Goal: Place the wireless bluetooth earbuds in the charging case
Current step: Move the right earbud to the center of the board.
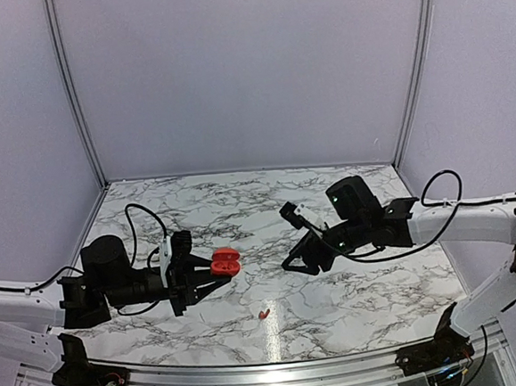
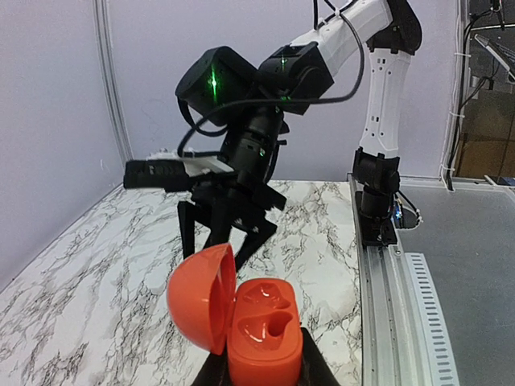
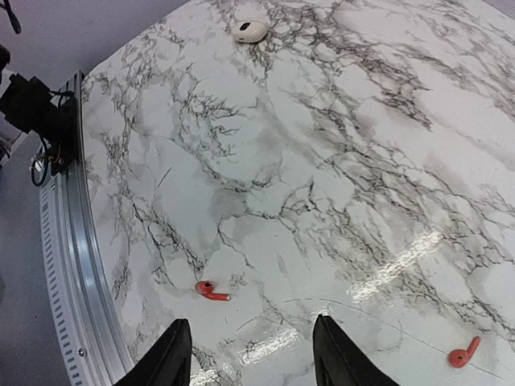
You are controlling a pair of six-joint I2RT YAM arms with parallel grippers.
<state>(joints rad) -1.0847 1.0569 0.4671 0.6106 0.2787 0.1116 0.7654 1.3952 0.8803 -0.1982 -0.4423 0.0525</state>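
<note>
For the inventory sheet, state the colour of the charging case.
The charging case is orange-red, inside and out; the left wrist view shows it best.

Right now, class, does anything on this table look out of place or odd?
Yes. One earbud and a second earbud lie loose and apart on the table, while the open charging case has both sockets empty. A small white object lies farther off.

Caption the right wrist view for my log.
Right gripper open above marble table; one red earbud just beyond its fingers, second earbud farther aside.
</note>
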